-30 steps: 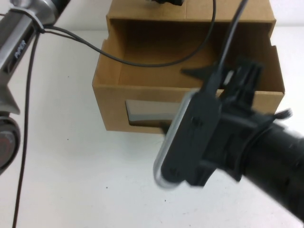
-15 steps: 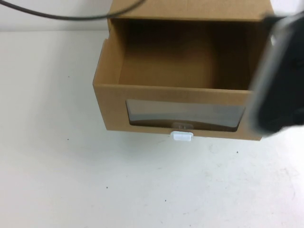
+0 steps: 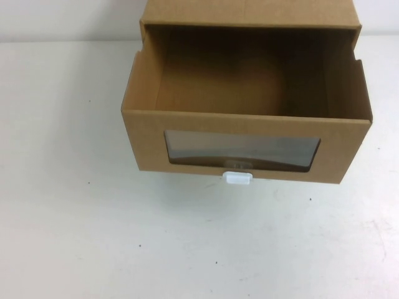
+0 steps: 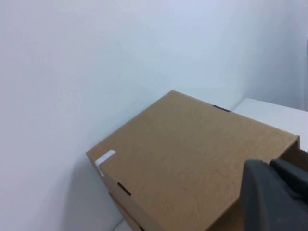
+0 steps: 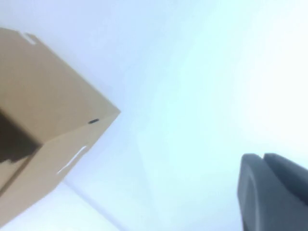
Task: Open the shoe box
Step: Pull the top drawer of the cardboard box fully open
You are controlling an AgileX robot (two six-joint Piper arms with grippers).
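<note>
Shoe box [image 3: 147,142] stands at the far middle of the table [image 3: 93,237]. Its drawer [image 3: 218,87] is drawn out of the sleeve [image 3: 249,11] toward us and shows empty. We judge the opening done, with only parking left. The right gripper [image 5: 264,173], pincer closed on nothing, hangs clear of the box. The left gripper [image 4: 269,187] is drawn back clear of the box; its state we cannot tell.
</note>
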